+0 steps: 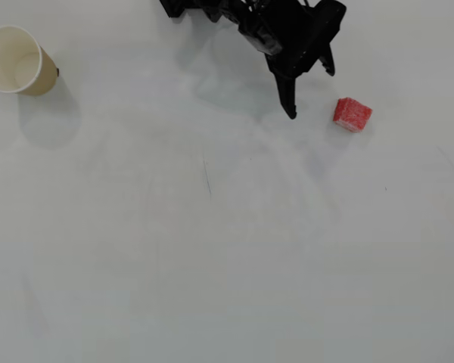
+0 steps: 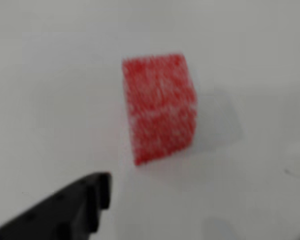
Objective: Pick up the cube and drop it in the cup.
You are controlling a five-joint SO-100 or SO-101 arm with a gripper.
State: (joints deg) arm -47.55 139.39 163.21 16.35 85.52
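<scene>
Hovering near the table's [image 1: 227, 265] far edge with gripper [image 1: 312, 92] spread beside the untouched cube [image 1: 352, 114] — grasp, carry, drop all pending — cup [image 1: 15, 60] waiting empty at the far-left corner.

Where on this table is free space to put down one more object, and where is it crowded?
In the overhead view, the whole lower half of the table is bare, and so is the wide middle between the cup and the cube. Only the top edge is crowded: the gripper hangs there, just left of the cube.
</scene>
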